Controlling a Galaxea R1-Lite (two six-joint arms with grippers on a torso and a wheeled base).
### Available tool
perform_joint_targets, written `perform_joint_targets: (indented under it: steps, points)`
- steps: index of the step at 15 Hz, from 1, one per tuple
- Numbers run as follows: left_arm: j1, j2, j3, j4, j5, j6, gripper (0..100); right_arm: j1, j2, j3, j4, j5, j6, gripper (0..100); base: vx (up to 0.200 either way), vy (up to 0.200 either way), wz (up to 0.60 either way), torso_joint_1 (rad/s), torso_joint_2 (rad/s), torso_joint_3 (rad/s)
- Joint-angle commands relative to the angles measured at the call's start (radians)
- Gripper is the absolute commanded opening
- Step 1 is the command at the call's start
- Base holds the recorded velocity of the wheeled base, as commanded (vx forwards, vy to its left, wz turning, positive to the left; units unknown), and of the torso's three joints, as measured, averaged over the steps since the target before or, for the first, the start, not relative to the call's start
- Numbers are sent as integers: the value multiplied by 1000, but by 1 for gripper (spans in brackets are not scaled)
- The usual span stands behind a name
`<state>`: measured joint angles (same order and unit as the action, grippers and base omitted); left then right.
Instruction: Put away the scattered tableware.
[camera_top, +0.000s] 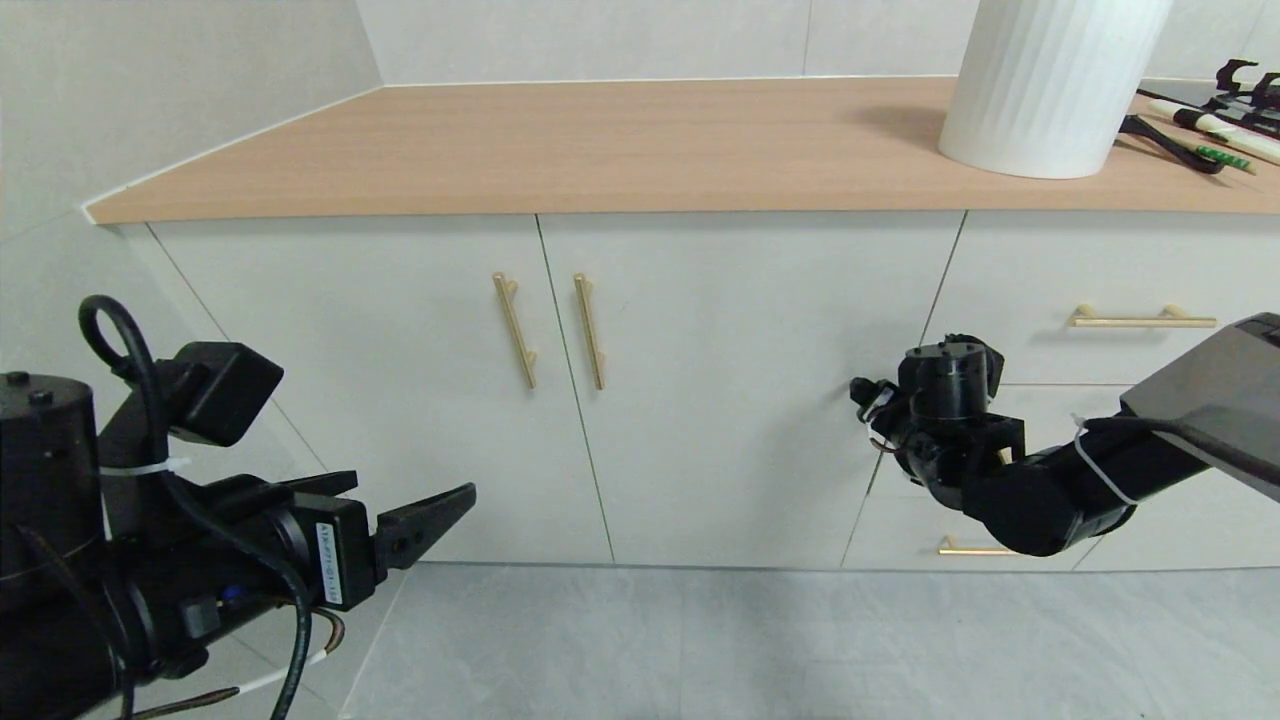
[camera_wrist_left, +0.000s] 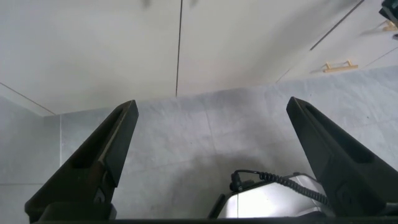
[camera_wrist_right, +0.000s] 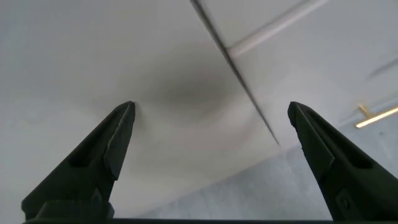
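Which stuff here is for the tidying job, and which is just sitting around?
For the job: long black, cream and green utensils on the wooden countertop, far right; left black pincer, open; right black pincer, open.
Just sitting: tall white ribbed container; pale cabinet doors with brass bar handles.

Wooden worktop (camera_top: 600, 140): carries a tall white ribbed container (camera_top: 1050, 85) toward its right end, scattered tableware (camera_top: 1200, 135) lying just beside it
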<state>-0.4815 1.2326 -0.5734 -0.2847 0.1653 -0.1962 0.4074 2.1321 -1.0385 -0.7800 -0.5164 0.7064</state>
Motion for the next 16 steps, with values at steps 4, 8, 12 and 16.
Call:
perform_joint_targets:
  steps: [4, 8, 12, 16]
  points:
    - [0, -30, 18, -8, 0, 23, 100, 13, -347, 213, -7, 194, -136, 100, 0, 0, 0, 0, 0, 0]
    - [21, -113, 21, -33, 0, 44, 100, 21, -620, 321, -12, 223, -337, 100, 0, 0, 0, 0, 0, 0]
    - [66, -303, 72, -41, 2, 83, 100, 91, -1054, 532, 2, 199, -527, 100, 0, 0, 0, 0, 0, 0]
    - [116, -542, 198, 16, 5, 109, 100, -67, -1457, 703, 160, 145, -627, 100, 0, 0, 0, 0, 0, 0]
